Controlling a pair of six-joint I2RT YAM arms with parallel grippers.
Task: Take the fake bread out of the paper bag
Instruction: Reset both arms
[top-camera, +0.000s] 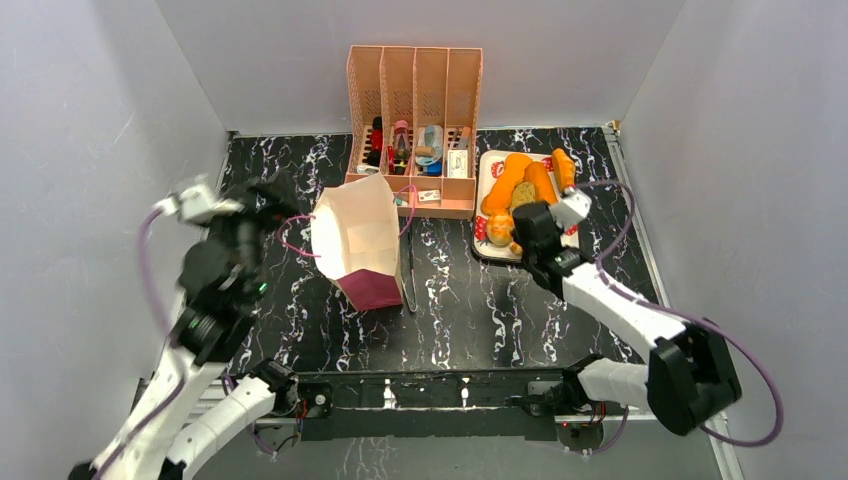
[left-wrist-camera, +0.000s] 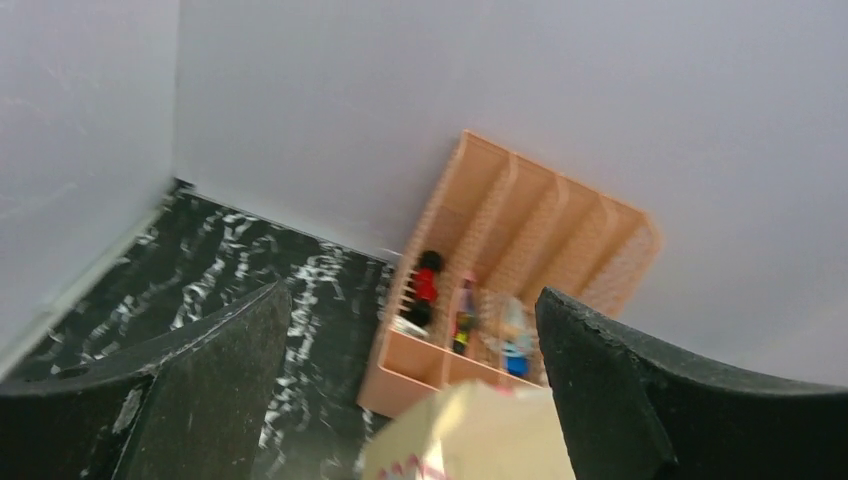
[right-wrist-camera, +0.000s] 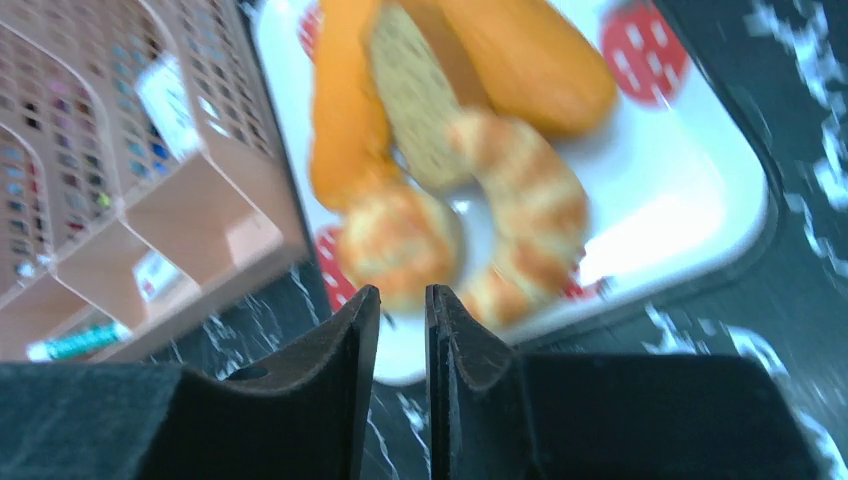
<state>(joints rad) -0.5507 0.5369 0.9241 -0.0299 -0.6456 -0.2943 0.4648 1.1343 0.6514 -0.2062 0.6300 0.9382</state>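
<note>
The cream paper bag (top-camera: 358, 232) leans with its magenta bottom band toward the near side; its inside is visible. In the left wrist view its top edge (left-wrist-camera: 470, 435) shows low between the fingers. Left of the bag, by a pink handle, my left gripper (top-camera: 278, 207) (left-wrist-camera: 412, 295) stands wide open and empty. The fake bread (top-camera: 512, 180) lies on a white tray (top-camera: 490, 160): long loaves, a speckled slice (right-wrist-camera: 410, 90), a croissant (right-wrist-camera: 525, 200) and a round roll (right-wrist-camera: 400, 240). My right gripper (top-camera: 522, 240) (right-wrist-camera: 402, 292) hovers at the tray's near edge, its jaws a narrow gap apart with nothing between them.
A peach slotted file organiser (top-camera: 415, 110) (left-wrist-camera: 520, 240) (right-wrist-camera: 150, 180) with small items stands at the back, between bag and tray. Grey walls close in the black marbled table (top-camera: 460, 300) on three sides.
</note>
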